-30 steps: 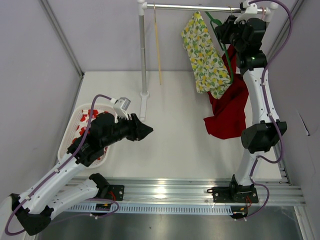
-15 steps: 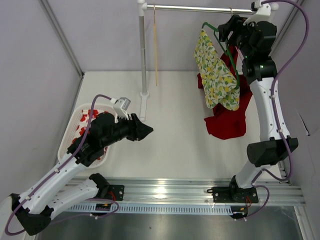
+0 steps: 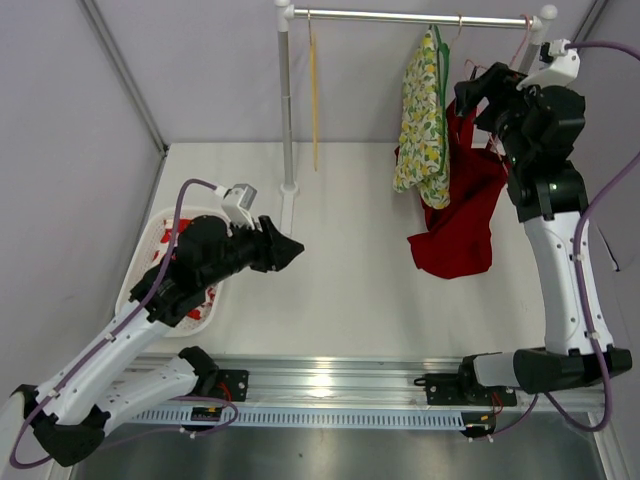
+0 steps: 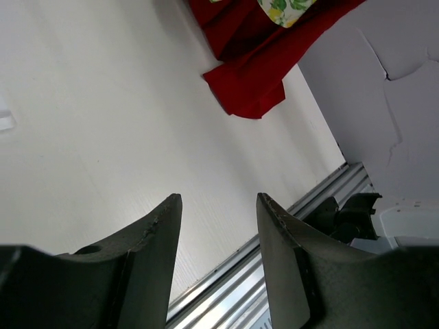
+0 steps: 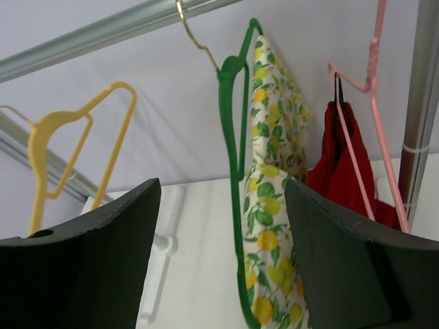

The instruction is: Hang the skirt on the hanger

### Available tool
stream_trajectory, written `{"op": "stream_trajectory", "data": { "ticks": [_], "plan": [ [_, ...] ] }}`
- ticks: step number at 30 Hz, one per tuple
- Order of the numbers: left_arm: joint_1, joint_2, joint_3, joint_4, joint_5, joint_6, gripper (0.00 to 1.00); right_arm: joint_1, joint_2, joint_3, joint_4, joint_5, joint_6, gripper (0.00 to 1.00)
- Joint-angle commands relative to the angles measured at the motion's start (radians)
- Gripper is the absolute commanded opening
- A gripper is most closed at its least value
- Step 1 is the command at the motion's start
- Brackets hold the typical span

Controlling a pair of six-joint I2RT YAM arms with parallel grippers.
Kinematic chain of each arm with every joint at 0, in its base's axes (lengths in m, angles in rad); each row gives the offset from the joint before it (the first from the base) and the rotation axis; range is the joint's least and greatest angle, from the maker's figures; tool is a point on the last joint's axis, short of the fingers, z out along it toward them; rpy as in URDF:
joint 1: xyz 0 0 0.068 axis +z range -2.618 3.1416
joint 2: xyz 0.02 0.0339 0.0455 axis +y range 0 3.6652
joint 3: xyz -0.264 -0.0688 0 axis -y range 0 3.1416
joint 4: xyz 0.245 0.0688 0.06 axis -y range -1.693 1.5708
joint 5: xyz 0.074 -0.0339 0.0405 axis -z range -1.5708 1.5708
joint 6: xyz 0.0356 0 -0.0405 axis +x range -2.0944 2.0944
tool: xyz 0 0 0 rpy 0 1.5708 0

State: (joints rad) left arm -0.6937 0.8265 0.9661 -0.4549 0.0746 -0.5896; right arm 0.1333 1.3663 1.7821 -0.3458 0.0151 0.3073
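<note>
Skirt (image 3: pixel 422 120), lemon print: it is seen draped on the green hanger (image 5: pixel 236 137), whose brass hook is caught over the rail (image 3: pixel 400 16), upper right of centre in the overhead view. The hem hangs clear of the surface (image 3: pixel 340 250).

Neighbours on the rail: a red garment (image 3: pixel 460 220) on a pink hanger (image 5: pixel 357 103) just to the right, its lower end trailing onto the surface; a bare yellow hanger (image 5: pixel 75 137) well to the left in the right wrist view.

Right tool (image 5: pixel 221 188): the jaws are spread wide and nothing is gripped. The green hanger is framed between them but lies beyond the tips. Whether a tip touches the cloth cannot be told.

Left tool (image 4: pixel 218 199): released and empty, held above bare surface at left of centre, beside the white basket (image 3: pixel 135 285).

Judgement: the placing looks essentially done, and the step in hand is taken to be a clean retreat of the right tool.

Notes for doing it well:
- The jaws are best kept wide and drawn straight back along their own axis, away from the rail.
- Sideways drift toward the pink hanger is to be avoided, as the red cloth could be snagged.
- The hook appears only shallowly seated, so any nudge upward is to be avoided.
- The skirt's hold on the hanger cannot be verified from these views, and a check is advised.
</note>
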Motion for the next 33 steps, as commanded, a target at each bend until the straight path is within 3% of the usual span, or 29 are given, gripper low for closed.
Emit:
{"op": "stream_trajectory", "data": {
  "ticks": [1, 6, 11, 15, 18, 22, 33],
  "plan": [
    [0.025, 0.002, 0.089, -0.051, -0.070, 0.027, 0.54, 0.031, -0.097, -0.079, -0.051, -0.003, 0.076, 0.79],
    [0.071, -0.004, 0.131, -0.165, -0.315, -0.015, 0.64, 0.172, -0.234, -0.230, -0.103, -0.003, 0.128, 0.78],
    [0.193, 0.005, 0.122, -0.275, -0.553, -0.078, 0.65, 0.435, -0.331, -0.410, -0.133, 0.146, 0.141, 0.77],
    [0.344, 0.026, 0.001, -0.268, -0.604, -0.153, 0.65, 0.596, -0.423, -0.532, -0.144, 0.177, 0.180, 0.76],
    [0.498, 0.075, -0.092, -0.205, -0.592, -0.179, 0.66, 0.653, -0.466, -0.616, -0.140, 0.175, 0.203, 0.76],
    [0.572, 0.203, -0.129, -0.162, -0.619, -0.190, 0.73, 0.683, -0.498, -0.694, -0.140, 0.169, 0.205, 0.76],
    [0.658, 0.664, -0.103, -0.071, -0.605, -0.202, 0.71, 0.677, -0.493, -0.773, -0.105, 0.106, 0.176, 0.78]
  ]
}}
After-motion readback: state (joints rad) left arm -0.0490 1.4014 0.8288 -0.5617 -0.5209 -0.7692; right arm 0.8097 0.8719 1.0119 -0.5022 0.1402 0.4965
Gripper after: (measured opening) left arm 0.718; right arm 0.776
